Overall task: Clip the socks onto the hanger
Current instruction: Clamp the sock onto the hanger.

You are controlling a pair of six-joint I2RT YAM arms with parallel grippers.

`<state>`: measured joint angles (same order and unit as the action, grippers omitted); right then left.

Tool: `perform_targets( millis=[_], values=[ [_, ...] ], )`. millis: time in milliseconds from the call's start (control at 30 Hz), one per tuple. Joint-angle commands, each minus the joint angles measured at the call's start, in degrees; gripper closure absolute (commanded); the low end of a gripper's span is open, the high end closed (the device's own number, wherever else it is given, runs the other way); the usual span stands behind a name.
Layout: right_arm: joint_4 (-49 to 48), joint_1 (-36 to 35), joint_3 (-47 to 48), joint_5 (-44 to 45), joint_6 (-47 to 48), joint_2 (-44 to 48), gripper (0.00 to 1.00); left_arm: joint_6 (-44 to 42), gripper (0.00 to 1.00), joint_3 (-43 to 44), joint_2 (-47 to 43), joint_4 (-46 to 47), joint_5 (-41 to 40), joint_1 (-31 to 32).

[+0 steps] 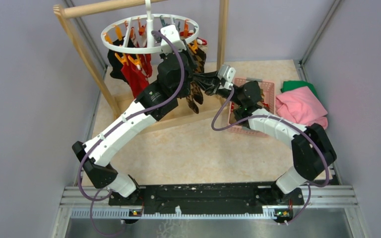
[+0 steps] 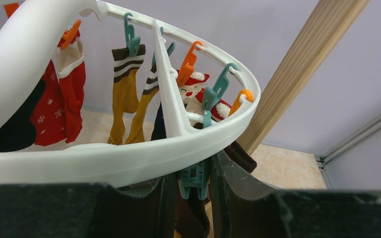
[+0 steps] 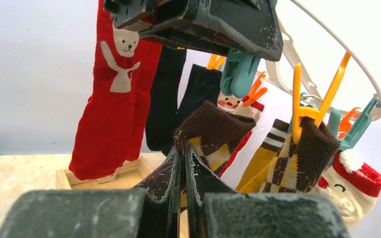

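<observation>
Most socks (image 2: 64, 99) already hang on the hanger (image 2: 129, 161), far-left corner of table. Left end effector (image 2: 193, 171) squeezes a teal clip (image 2: 194, 181). Right end effector (image 3: 183, 153) is clamped on brown argyle sock (image 3: 213, 131), just below clip. To do: cuff in, release. Can't tell if basket (image 1: 270, 91) holds more. Tight: rack post (image 2: 297, 74) by rim, arms crowded.

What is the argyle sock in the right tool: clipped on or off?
Off. The argyle sock sits below the teal clip, not inside it; only the right tool holds it.
</observation>
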<state>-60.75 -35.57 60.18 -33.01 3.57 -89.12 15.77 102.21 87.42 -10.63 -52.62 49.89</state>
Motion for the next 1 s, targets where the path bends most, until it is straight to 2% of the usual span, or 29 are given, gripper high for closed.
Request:
perform_targets(
  millis=[0,967],
  values=[
    [-3.36,1.04,4.15,-3.05,-0.79,-1.25,1.0,0.73,0.68,1.6,-2.41,0.24,1.29,-0.32],
    [-1.68,1.39,8.84,-1.97,0.73,-1.43,1.0,1.17,0.69,1.06,-2.3,-0.05,2.04,-0.32]
  ],
)
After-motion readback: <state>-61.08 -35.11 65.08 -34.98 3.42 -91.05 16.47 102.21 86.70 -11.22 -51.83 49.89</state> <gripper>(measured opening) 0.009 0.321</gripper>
